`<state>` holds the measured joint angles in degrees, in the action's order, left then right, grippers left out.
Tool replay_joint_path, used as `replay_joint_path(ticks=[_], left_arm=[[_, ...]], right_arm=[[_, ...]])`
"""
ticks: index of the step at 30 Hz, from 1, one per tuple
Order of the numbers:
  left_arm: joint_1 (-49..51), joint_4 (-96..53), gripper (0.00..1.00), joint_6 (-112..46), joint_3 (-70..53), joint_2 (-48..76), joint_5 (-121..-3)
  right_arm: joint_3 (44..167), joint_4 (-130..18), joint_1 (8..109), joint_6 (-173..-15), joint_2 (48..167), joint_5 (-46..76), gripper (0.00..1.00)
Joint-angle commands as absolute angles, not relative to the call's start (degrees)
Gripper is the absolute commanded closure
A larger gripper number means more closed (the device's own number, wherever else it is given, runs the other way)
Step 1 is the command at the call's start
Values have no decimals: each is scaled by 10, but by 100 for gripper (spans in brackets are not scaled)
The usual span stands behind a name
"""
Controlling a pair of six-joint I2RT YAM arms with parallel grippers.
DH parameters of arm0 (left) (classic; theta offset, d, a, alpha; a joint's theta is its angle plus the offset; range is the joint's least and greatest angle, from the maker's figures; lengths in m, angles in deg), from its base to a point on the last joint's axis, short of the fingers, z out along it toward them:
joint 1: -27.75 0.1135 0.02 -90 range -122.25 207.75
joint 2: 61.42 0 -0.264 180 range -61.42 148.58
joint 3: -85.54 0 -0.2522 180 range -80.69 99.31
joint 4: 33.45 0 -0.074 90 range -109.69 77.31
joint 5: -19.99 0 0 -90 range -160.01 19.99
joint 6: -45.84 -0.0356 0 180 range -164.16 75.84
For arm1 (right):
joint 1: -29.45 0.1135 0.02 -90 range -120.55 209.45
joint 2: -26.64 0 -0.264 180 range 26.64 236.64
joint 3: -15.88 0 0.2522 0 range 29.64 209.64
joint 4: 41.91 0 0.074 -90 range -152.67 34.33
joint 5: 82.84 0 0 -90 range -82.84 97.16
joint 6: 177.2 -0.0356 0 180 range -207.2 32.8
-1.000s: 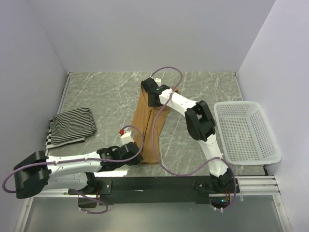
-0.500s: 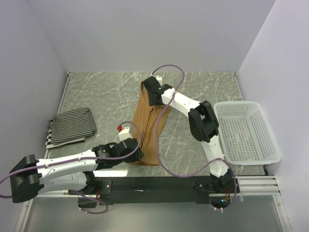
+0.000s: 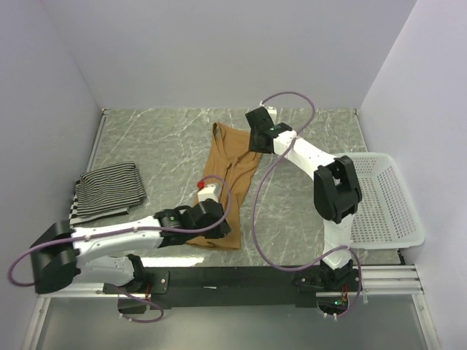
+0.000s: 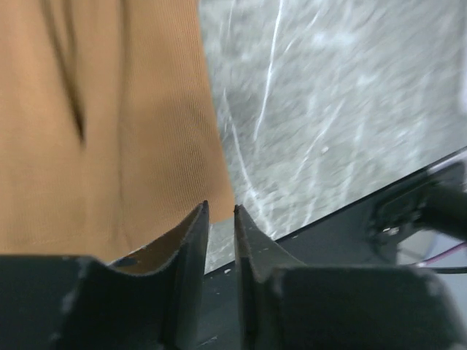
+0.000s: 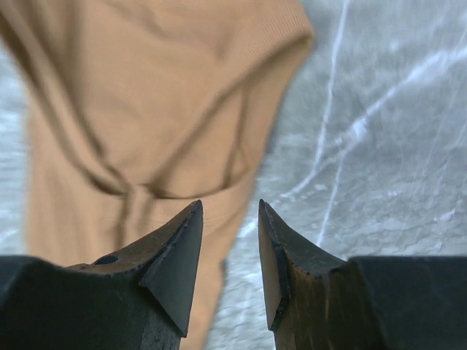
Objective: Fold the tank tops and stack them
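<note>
While the overhead camera takes in the whole table (image 3: pixel 160 138), only the wrist cameras show how the jaws stand. From above, the tan-brown tank top (image 3: pixel 219 164) lies lengthwise in the middle of the table, straps at the far end and hem toward the arms. The left arm (image 3: pixel 117 237) reaches over its near end and the right arm (image 3: pixel 321 164) ends just beside its far right corner, but the wrists hide the jaws there. The left wrist view shows the left jaws a narrow slit apart with nothing between them, over the hem's right corner, with bare marbled table to the right and the black base rail (image 4: pixel 408 211) beyond. The right wrist view shows the right jaws spread wider, also empty, above the top's folded strap end where cloth meets table. Only the overhead view shows the folded thin-striped tank top (image 3: pixel 109 189) near the left edge, a bit of bolder black-and-white cloth (image 3: pixel 74 210) peeking from under it. It alone also shows the white mesh basket (image 3: pixel 363 155) at the right, well apart from the tan top.
</note>
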<state>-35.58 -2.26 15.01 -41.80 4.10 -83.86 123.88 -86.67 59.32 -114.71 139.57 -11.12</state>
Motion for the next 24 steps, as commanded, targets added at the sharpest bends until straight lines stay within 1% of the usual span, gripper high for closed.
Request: replay_joint_path(ticks=[1, 5, 6, 8, 12, 18, 21, 24], left_arm=[[-369, -95, 73, 131, -420, 84, -793], [-378, -124, 63, 123, -428, 130, -783], [-381, -128, 58, 120, -427, 142, -784], [-388, -136, 54, 116, -428, 152, -784], [-394, -139, 51, 106, -422, 185, -780], [-408, -107, 47, 91, -396, 222, -800], [-413, -90, 47, 86, -377, 240, -818], [-429, -54, 50, 85, -346, 252, -842]], right_arm=[[1212, -838, 583, -1156, 1415, -78, 56], [1210, -812, 569, -1156, 1442, -58, 56], [1208, -801, 568, -1156, 1447, -52, 56], [1207, -793, 565, -1159, 1458, -51, 56], [1218, -798, 562, -1168, 1485, -50, 56], [1230, -820, 563, -1173, 1505, -81, 57], [1232, -824, 561, -1173, 1511, -86, 57], [1229, -820, 561, -1173, 1510, -87, 62]])
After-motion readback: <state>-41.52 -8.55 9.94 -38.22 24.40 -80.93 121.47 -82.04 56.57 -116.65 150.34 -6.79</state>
